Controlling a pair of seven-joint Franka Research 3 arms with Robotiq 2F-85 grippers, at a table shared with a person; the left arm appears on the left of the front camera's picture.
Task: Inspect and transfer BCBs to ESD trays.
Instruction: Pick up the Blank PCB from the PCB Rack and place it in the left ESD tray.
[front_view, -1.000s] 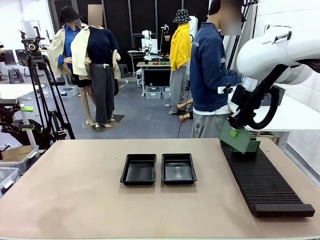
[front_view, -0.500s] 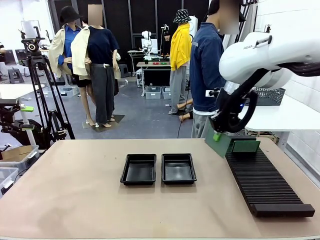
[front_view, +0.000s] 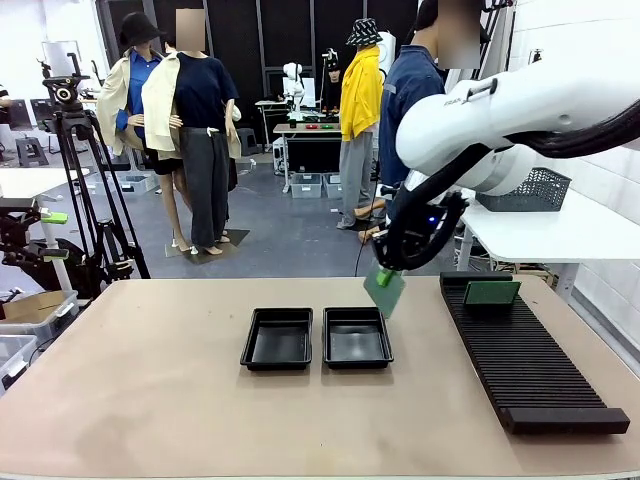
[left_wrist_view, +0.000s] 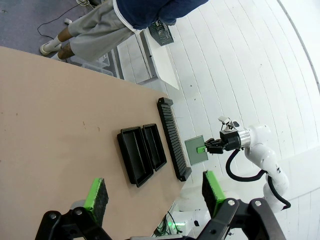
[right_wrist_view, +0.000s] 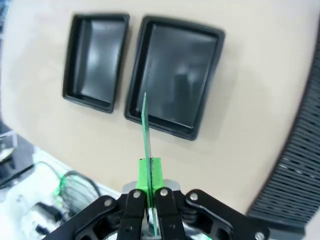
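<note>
My right gripper (front_view: 382, 276) is shut on a green BCB (front_view: 385, 291) and holds it in the air, just beyond the far right corner of the right ESD tray (front_view: 357, 347). The left ESD tray (front_view: 277, 350) lies beside it; both are bare inside. In the right wrist view the BCB (right_wrist_view: 145, 131) stands edge-on between the fingers of the gripper (right_wrist_view: 149, 172), above the near rim of one tray (right_wrist_view: 174, 75), with the other tray (right_wrist_view: 95, 59) alongside. A second BCB (front_view: 491, 293) stands in the rack. My left gripper (left_wrist_view: 154, 196) is open, high above the table.
A long black slotted rack (front_view: 530, 365) runs along the table's right side. A person (front_view: 415, 130) in a blue jacket stands at the far edge. A white side table with a grey basket (front_view: 528, 190) stands to the right. Bare tabletop (front_view: 150, 380) surrounds the trays.
My right arm has carried the BCB leftward away from the rack's far end toward the right tray. The left gripper has stayed open.
</note>
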